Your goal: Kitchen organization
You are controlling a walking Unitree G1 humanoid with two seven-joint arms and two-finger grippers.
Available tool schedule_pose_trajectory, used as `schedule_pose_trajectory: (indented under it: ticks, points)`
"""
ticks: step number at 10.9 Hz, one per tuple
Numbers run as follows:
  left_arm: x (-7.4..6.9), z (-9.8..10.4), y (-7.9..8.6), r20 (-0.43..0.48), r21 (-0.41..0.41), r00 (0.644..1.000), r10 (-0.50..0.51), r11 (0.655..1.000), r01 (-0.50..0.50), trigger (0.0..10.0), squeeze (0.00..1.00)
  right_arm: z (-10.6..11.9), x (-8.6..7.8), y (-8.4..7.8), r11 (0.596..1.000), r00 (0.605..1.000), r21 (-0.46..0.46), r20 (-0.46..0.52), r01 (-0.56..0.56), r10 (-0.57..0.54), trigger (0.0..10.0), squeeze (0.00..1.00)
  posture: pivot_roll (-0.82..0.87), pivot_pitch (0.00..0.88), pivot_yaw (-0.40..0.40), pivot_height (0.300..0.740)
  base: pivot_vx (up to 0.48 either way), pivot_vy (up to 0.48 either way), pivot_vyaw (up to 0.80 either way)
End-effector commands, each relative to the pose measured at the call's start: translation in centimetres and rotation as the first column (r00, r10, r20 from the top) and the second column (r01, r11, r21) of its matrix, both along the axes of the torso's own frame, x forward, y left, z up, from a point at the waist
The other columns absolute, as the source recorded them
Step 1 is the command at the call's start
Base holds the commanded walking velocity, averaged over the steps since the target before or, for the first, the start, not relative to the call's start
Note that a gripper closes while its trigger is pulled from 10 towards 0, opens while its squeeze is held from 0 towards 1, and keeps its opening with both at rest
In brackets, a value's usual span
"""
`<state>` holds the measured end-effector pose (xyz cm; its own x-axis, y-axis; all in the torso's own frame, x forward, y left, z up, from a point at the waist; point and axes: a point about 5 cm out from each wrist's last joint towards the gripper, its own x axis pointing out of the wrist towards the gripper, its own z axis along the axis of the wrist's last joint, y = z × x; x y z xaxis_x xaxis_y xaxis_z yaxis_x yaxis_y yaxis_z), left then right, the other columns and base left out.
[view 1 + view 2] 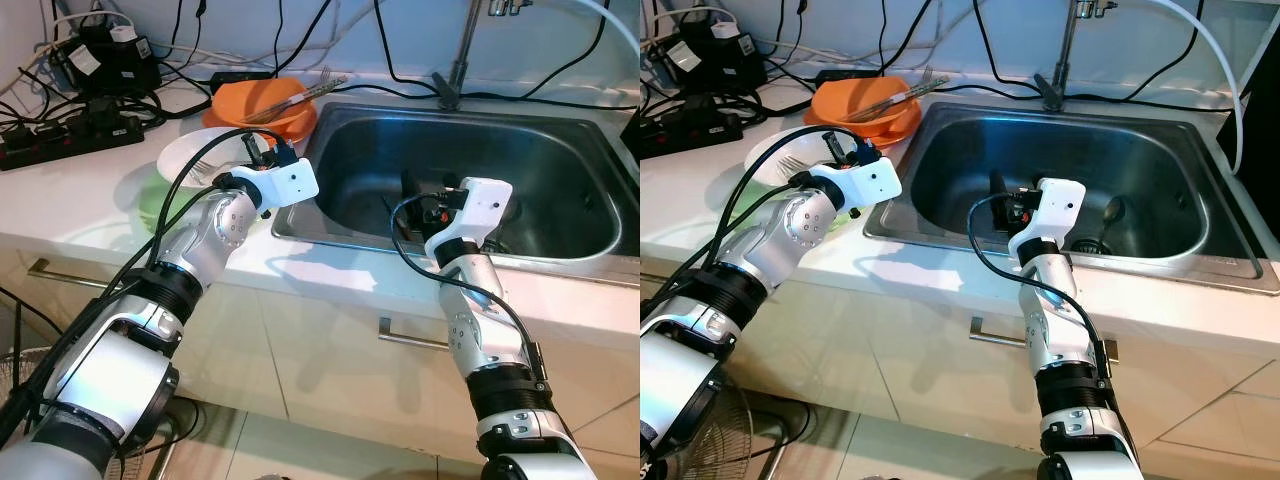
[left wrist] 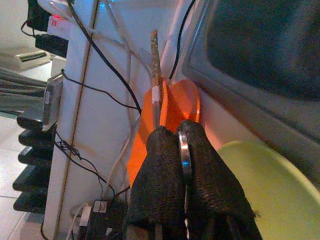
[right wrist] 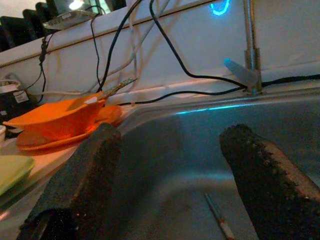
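A white plate (image 1: 190,150) rests on a green plate (image 1: 158,200) on the counter left of the sink (image 1: 560,150). Across the white plate lies a metal fork (image 1: 792,163), its handle running into my left gripper (image 1: 260,152). That gripper is shut on the thin silver handle (image 2: 184,155). Behind it stands an orange bowl (image 1: 262,108) with chopsticks (image 1: 305,95) laid across it. My right gripper (image 3: 170,165) hangs open above the sink, fingers (image 3: 85,170) wide apart. A thin stick (image 3: 218,218) lies on the sink floor below it, and a spoon (image 1: 1110,212) rests near the drain.
The faucet (image 1: 456,60) rises behind the sink. Power strips (image 1: 70,135) and many black cables (image 1: 110,50) crowd the back left of the counter. Cabinet handles (image 1: 410,335) run along the front below the counter edge.
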<state>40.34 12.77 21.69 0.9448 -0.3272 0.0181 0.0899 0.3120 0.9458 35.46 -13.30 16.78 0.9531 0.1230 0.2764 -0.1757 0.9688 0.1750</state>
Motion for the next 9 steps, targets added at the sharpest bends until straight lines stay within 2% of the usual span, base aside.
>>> schedule_pose_trajectory:
  ticks: [1, 3, 4, 5, 6, 7, 8, 9]
  points:
    - [0.1, 1.2, 0.2, 0.052, 0.025, 0.999, 0.003, 1.0, -0.005, 0.0, 0.0, 0.4, 0.2, 0.2, 1.0, 1.0, 0.001, 0.011, -0.01, 0.009, 10.0, 0.0, 0.15, 0.004, 0.046, 0.74, 0.0, 0.0, 0.0]
    - [-0.1, 2.5, -0.2, 0.123, 0.107, 0.992, -0.016, 0.994, 0.003, 0.0, 0.0, 0.3, 0.3, 0.4, 1.0, 1.0, 0.001, 0.01, -0.016, 0.016, 10.0, 0.0, 0.15, 0.005, 0.045, 0.74, 0.0, 0.0, 0.0]
    - [-0.4, 4.4, -0.6, 0.232, 0.099, 0.972, -0.042, 0.995, 0.019, 0.0, 0.0, 0.3, 0.3, 0.3, 1.0, 1.0, -0.001, 0.008, -0.017, 0.017, 10.0, 0.0, 0.16, 0.005, 0.039, 0.74, 0.0, 0.0, 0.0]
    - [-1.0, 6.3, -1.4, 0.332, 0.04, 0.94, -0.082, 0.997, 0.073, 0.0, 0.0, 0.3, 0.4, 0.3, 1.0, 1.0, -0.001, 0.008, -0.016, 0.016, 10.0, 0.0, 0.15, 0.008, 0.037, 0.74, 0.0, 0.0, 0.0]
    - [-2.1, 8.0, -2.6, 0.407, -0.052, 0.901, -0.152, 0.981, 0.189, 0.0, 0.0, 0.3, 0.4, 0.3, 1.0, 1.0, 0.0, 0.007, -0.014, 0.014, 10.0, 0.0, 0.16, 0.012, 0.034, 0.74, 0.0, 0.0, 0.0]
    - [-3.2, 9.1, -3.8, 0.442, -0.153, 0.87, -0.218, 0.938, 0.312, 0.0, 0.0, 0.3, 0.3, 0.3, 1.0, 1.0, 0.001, 0.006, -0.014, 0.014, 10.0, 0.0, 0.16, 0.014, 0.033, 0.74, 0.0, 0.0, 0.0]
    - [-3.7, 9.2, -4.6, 0.403, -0.289, 0.875, -0.267, 0.871, 0.399, 1.3, 0.0, 0.3, 0.4, 0.3, 1.0, 1.0, 0.0, 0.008, -0.015, 0.015, 10.0, 0.0, 0.16, 0.015, 0.032, 0.74, 0.0, 0.0, 0.0]
    - [-4.4, 9.1, -5.2, 0.395, -0.374, 0.867, -0.304, 0.809, 0.454, 10.0, 0.0, 0.3, 0.4, 0.3, 1.0, 1.0, 0.001, 0.011, -0.015, 0.015, 10.0, 0.0, 0.15, 0.018, 0.032, 0.74, 0.0, 0.0, 0.0]
